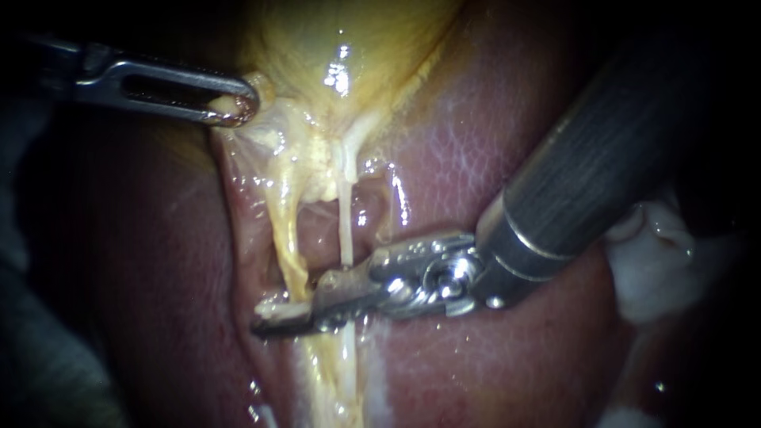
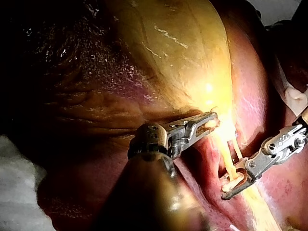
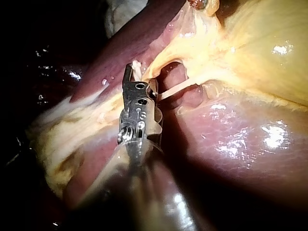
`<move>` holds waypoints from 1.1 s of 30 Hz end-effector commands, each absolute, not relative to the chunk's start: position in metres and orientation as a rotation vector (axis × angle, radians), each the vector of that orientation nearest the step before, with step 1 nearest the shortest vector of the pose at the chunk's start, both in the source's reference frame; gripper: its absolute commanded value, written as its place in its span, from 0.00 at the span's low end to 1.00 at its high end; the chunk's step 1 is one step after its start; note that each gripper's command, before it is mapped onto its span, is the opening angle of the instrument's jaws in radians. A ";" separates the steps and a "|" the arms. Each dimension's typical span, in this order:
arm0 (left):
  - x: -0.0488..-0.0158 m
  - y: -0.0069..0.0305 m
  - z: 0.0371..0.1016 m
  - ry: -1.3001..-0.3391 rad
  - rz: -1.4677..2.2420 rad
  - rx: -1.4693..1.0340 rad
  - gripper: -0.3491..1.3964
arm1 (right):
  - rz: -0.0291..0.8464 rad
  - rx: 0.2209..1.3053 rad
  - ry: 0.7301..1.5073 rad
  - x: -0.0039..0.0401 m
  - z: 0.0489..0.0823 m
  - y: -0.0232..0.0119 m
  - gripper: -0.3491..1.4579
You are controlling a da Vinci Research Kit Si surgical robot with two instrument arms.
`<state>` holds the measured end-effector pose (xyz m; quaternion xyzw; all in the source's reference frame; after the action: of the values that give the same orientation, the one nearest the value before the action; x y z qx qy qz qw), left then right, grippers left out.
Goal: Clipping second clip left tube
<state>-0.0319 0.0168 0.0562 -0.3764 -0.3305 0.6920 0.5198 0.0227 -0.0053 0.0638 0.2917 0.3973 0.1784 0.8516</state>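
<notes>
Obs: right instrument jaws narrow, clamped across left tube; left instrument jaws grip gallbladder edge. Judged clip squeeze in hand; next, release without tugging.

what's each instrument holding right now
Left instrument: shut on pale tissue beside the yellow gallbladder.
Right instrument: at the thin yellowish left tube, grip cannot be told.

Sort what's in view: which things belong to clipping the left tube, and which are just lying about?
In the job:
right instrument, reaching across the left tube
left instrument, jaws shut on the gallbladder

Lying about:
right tube
liver
white gauze
</notes>
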 end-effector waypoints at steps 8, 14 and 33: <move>-0.0319 0.0168 0.0562 -0.792 1.659 -0.903 0.00 | 0.393 0.621 0.891 0.0229 0.0640 -0.0049 0.44; -0.0319 0.0168 0.0562 -0.793 1.659 -0.903 0.00 | 0.420 0.578 0.901 0.0227 0.0642 -0.0046 0.47; -0.0318 0.0168 0.0562 -0.794 1.660 -0.903 0.00 | 0.466 0.725 1.045 0.0177 0.0635 -0.0017 0.47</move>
<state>-0.0318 0.0168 0.0562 -0.3765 -0.3307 0.6921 0.5195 0.0175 -0.0016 0.0636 0.3398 0.4844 0.2159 0.7767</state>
